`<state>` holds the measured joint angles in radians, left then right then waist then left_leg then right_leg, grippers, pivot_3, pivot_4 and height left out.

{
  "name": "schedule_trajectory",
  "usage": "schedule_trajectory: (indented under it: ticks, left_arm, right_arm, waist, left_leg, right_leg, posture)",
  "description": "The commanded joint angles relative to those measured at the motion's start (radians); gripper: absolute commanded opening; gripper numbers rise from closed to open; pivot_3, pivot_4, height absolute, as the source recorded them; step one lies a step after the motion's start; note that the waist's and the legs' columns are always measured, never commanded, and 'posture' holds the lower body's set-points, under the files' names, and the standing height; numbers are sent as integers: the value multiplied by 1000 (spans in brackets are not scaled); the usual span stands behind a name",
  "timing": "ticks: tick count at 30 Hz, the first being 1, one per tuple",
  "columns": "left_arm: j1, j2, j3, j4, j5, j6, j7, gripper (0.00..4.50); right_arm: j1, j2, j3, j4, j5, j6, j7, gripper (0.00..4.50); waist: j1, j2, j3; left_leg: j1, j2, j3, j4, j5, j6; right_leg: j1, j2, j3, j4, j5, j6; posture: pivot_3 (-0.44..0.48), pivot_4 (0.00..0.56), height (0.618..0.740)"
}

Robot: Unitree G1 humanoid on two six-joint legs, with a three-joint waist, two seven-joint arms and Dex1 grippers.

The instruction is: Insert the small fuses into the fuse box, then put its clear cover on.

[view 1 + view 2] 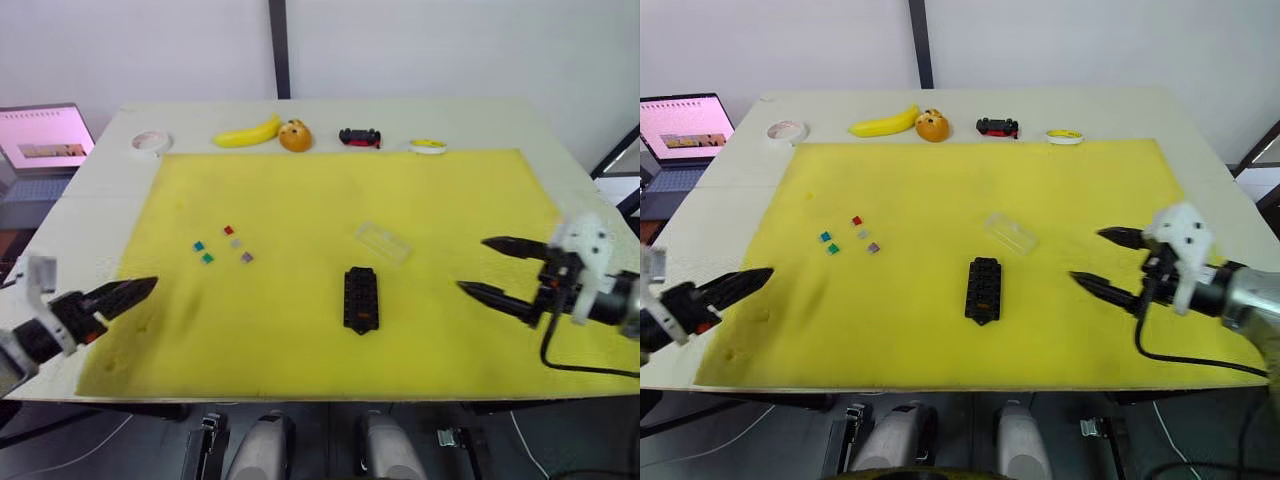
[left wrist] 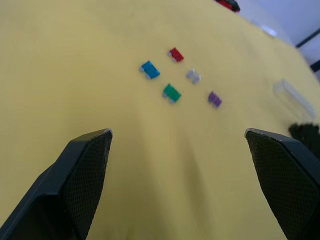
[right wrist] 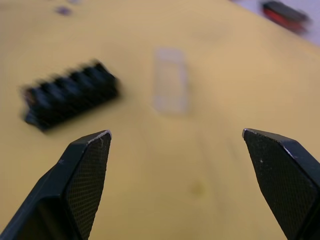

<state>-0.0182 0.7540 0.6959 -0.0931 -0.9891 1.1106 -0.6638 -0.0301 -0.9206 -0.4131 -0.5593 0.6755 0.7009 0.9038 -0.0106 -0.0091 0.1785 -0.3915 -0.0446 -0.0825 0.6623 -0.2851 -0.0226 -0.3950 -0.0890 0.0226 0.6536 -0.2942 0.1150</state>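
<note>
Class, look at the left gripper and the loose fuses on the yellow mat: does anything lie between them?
Nothing visible does. Bare yellow mat separates the open left gripper from the small fuses.

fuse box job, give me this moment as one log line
left gripper open, empty | right gripper open, empty | fuses loose on mat | fuse box uncovered | clear cover beside it

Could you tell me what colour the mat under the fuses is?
Yellow mat; clearest in the left eye view.
</note>
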Motion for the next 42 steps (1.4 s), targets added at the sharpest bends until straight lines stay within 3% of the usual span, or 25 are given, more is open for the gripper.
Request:
schedule_trajectory:
  ticks: [1, 7, 12, 22, 28, 42]
  left_arm:
    - [-74, 21, -104, 39, 38, 41, 48, 4500]
    - [-287, 5, -138, 207, -39, 234, 99, 4500]
    - [-416, -32, -82, 368, -52, 369, 180, 4500]
    - [-449, -104, 19, 439, -60, 450, 228, 4500]
    - [-457, -147, 15, 464, -39, 498, 233, 4500]
    - [-464, -152, -7, 598, 38, 330, 196, 4500]
  right_arm:
    - [-84, 32, 102, -102, 67, 40, -55, 4447]
    - [-252, 131, 328, -129, 57, 74, -132, 4447]
    - [-284, 183, 385, -123, 47, 78, -179, 4447]
    - [-328, 232, 477, -103, -19, 52, -207, 4447]
    - [-375, 250, 545, -73, -69, 32, -191, 4447]
    - [-394, 261, 591, -41, -137, 7, -159, 4447]
  waist:
    - [0, 0, 0]
    - [-1, -1, 0]
    - [-1, -1, 0]
    - [-1, -2, 0]
    - [0, -2, -1]
    - [1, -1, -2]
  left_leg:
    - [0, 0, 0, 0, 0, 0]
    - [-1, 0, 0, 0, 1, -2]
    - [-1, -1, 0, 0, 2, -3]
    - [-1, -2, 0, 0, 3, -5]
    - [-1, -4, 0, 0, 3, -5]
    - [-1, -5, 0, 0, 4, -6]
  right_leg:
    - [0, 0, 0, 0, 0, 0]
    - [-3, 1, -1, 2, 0, 0]
    - [-4, 2, 0, 4, 0, 0]
    - [-7, 1, 1, 8, 0, 0]
    - [-7, 1, 1, 8, 0, 0]
    - [-8, 0, 1, 10, 0, 0]
  posture:
    - [0, 150, 740]
    - [0, 150, 740]
    - [0, 150, 740]
    - [0, 150, 740]
    - [0, 150, 740]
    - [0, 150, 740]
